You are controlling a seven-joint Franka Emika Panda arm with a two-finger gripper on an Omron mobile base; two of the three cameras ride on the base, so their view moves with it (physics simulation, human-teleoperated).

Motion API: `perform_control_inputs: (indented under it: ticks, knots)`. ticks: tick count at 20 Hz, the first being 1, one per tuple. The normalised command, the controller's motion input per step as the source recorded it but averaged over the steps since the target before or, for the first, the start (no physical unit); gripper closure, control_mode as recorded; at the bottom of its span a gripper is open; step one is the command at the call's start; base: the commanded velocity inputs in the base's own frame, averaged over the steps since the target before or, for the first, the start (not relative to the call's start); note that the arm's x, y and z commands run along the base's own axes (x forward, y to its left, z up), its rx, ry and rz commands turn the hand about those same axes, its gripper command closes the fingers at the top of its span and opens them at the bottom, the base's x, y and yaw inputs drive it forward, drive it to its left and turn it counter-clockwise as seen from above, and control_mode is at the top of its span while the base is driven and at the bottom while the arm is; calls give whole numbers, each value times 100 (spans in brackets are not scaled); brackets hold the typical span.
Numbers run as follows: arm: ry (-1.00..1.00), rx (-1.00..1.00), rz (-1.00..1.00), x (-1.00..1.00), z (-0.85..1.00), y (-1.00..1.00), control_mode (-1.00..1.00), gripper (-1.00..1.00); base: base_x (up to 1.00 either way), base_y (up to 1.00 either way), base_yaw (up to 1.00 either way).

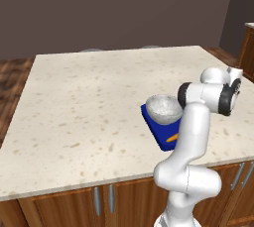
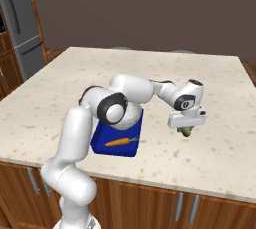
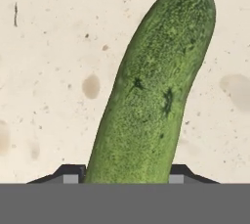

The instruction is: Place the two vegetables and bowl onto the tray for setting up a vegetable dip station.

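- Between the fingertips [image 3: 71,173] of the gripper [image 3: 128,176], the cucumber [image 3: 154,86] sat lengthwise, running away from the hand; the jaws looked clamped against its two flanks.
- Beneath the hand lay the speckled counter [image 3: 44,47]; whether the cucumber had lifted clear of it could not be told.
- Risk, as judged: the skin looked rounded and pebbled, and the grip sat near one end, so the long free end could swing or pivot in the pads on a fast lift.
- Risk: a slip there would drop it back on the counter, where it might roll toward the near edge.
- Off to the hand's left in the right base view, the blue tray [image 2: 100,142] already carried the carrot [image 2: 120,142] and the bowl [image 1: 163,109]; free floor looked scarce, so a careless set-down could nudge the carrot or land on the rim.
- Look of the thing: dark green, elongated, gently curved, finely bumpy, with a rounded far tip and a couple of dark blemishes mid-body.
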Motion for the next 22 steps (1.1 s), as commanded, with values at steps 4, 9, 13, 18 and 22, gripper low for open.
perform_control_inputs:
  ticks: [4, 9, 13, 18, 22]
  knots:
    - [0, 4, 17, -53, 24, 12, -100, 100, 0, 0, 0]
    - [-3, 0, 23, -53, 20, 17, -100, 100, 0, 0, 0]
    - [-7, 0, -8, -52, 19, 20, -100, 100, 0, 0, 0]
    - [0, 0, -7, -49, 19, 20, -100, 100, 0, 0, 0]
    - [0, 0, -2, -46, 19, 28, -100, 100, 0, 0, 0]
